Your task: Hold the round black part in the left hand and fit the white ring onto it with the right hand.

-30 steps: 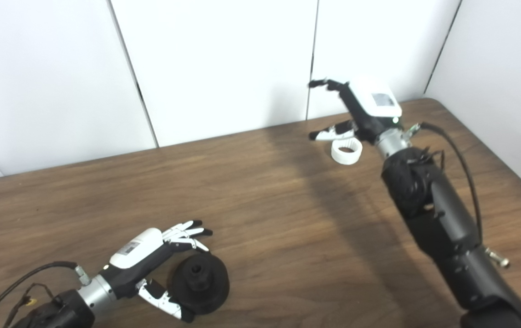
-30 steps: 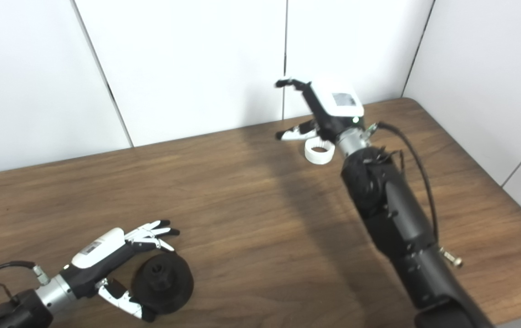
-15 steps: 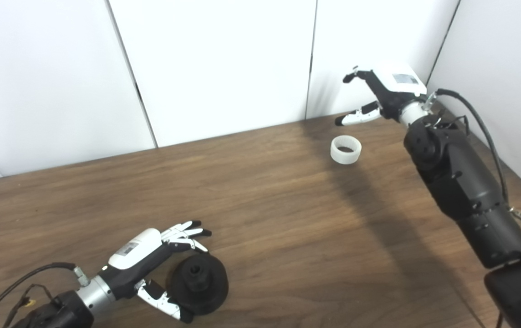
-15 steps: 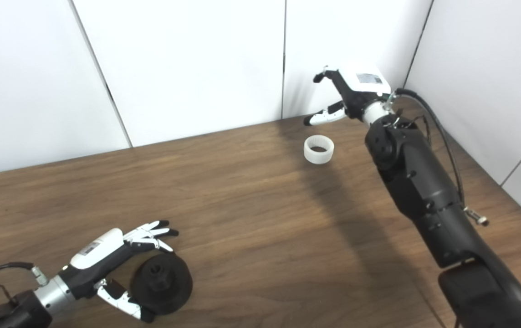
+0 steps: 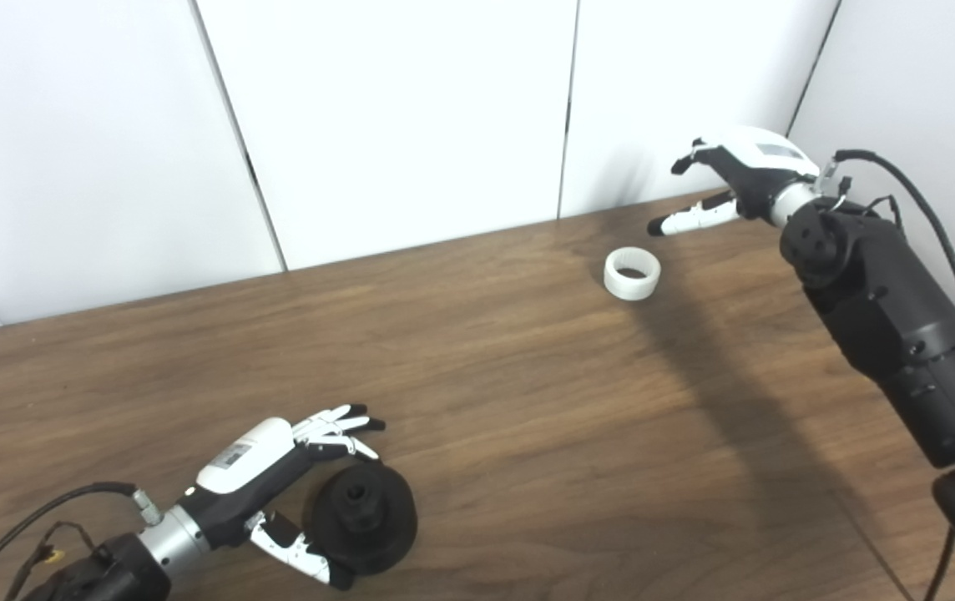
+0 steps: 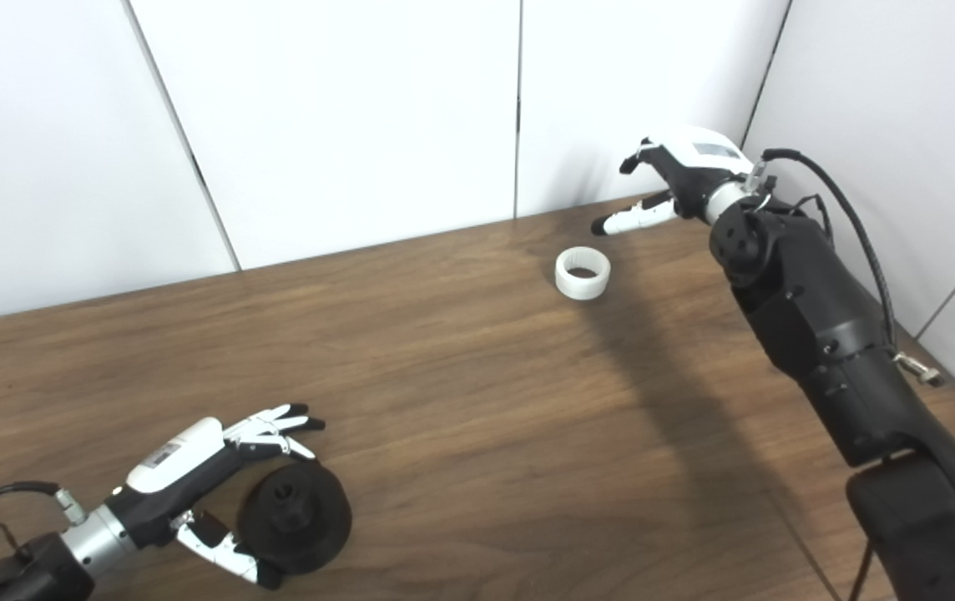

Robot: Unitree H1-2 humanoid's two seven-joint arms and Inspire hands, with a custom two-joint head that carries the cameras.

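The round black part (image 5: 365, 517) lies flat on the wooden table (image 5: 528, 417) near the front left. My left hand (image 5: 277, 467) holds it there, fingers at its far edge and thumb at its near edge. The white ring (image 5: 633, 274) sits on the table at the back right. My right hand (image 5: 732, 179) hovers open above the table's back edge, up and to the right of the ring, apart from it.
White wall panels (image 5: 402, 108) stand right behind the table and along its right side. My right arm (image 5: 886, 309) stretches over the table's right part, with a black cable looping off it.
My right hand has swung from directly over the white ring to the right and back, now clear of it. The ring has stayed put. My left hand and the black part have not moved.
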